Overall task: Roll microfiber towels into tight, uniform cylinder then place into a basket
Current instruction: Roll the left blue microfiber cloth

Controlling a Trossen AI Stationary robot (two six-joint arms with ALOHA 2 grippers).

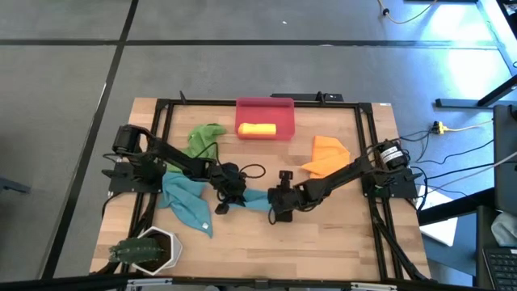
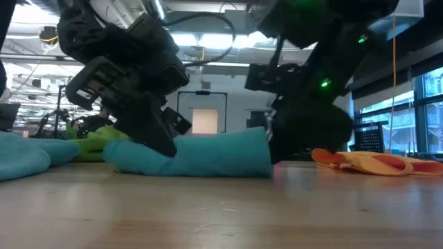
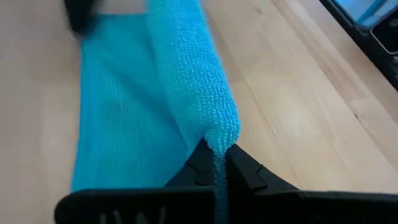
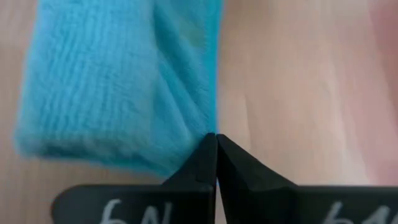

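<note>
Both grippers pinch the ends of a folded teal towel (image 2: 208,153) mid-table.

The left gripper (image 3: 214,169) and right gripper (image 4: 216,149) are clamped on its nubby, looped fabric; the soft strip lies stretched between them on pale wood.

Red-pink basket (image 1: 265,117) at the table's (image 1: 323,234) far edge held a yellow roll (image 1: 257,129), both grippers (image 1: 222,196) (image 1: 277,212) met mid-table at a teal towel (image 1: 252,199)
</note>
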